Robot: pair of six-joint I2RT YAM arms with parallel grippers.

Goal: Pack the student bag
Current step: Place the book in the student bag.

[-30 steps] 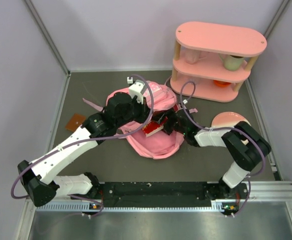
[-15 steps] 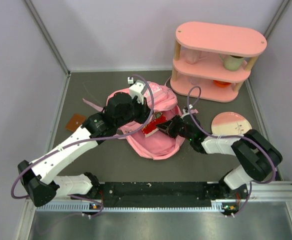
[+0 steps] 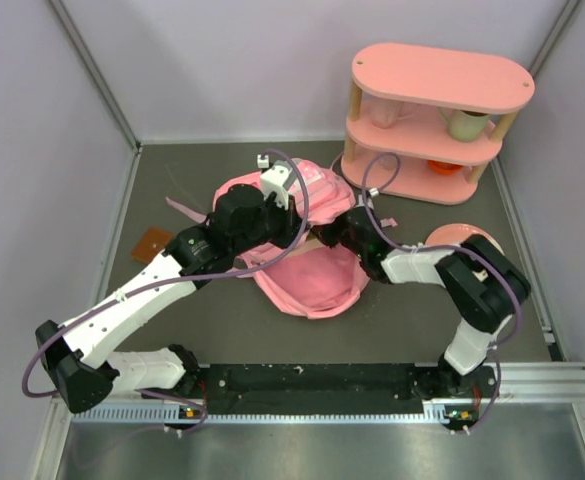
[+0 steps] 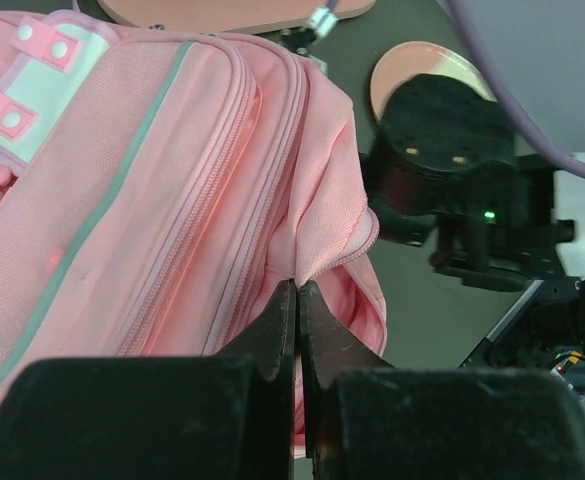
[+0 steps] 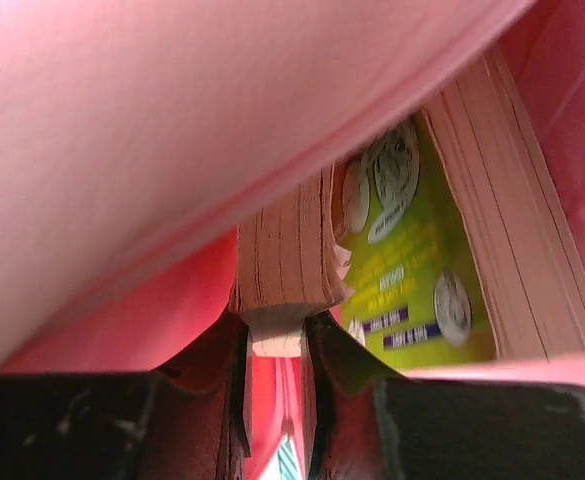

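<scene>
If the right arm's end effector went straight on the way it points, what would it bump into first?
The book it grips: the right end effector sits inside the student bag, with the book's page edges directly ahead. Beyond looks like pink bag fabric, though depth is unclear.

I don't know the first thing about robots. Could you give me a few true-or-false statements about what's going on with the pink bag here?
1. The left tool pinches the student bag at its open zipper edge. True.
2. The right tool is empty. False: it grips a book inside the bag.
3. The pink shelf unit stands at the back right of the table. True.
4. The pink plate lies on the shelf unit. False: it lies on the table, in front of the unit.
</scene>
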